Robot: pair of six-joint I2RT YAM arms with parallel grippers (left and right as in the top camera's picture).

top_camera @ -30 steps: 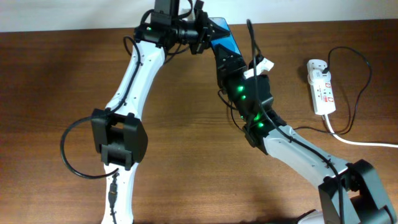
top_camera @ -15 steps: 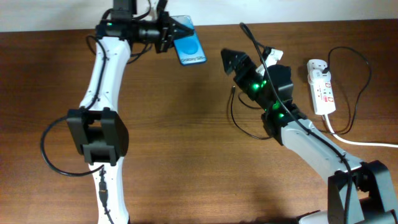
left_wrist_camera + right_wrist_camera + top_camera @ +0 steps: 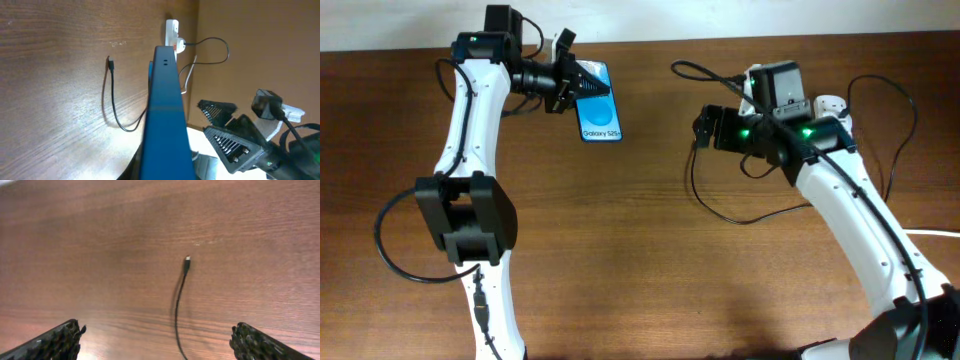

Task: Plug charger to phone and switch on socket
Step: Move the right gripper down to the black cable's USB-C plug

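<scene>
While left end effector (image 3: pixel 577 85) grips phone (image 3: pixel 601 108), charger (image 3: pixel 178 302) lies apart, unplugged.

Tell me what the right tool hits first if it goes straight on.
Likely the charger's connector tip on the table, ahead of the right tool, between its open fingers; depth is unclear.

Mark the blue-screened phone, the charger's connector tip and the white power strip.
slim blue-screened phone (image 3: pixel 599 108), overhead view, middle of screen.
small black charger connector tip (image 3: pixel 187 260), right wrist view, the tip's body.
white power strip (image 3: pixel 171 31), left wrist view, white casing.
</scene>
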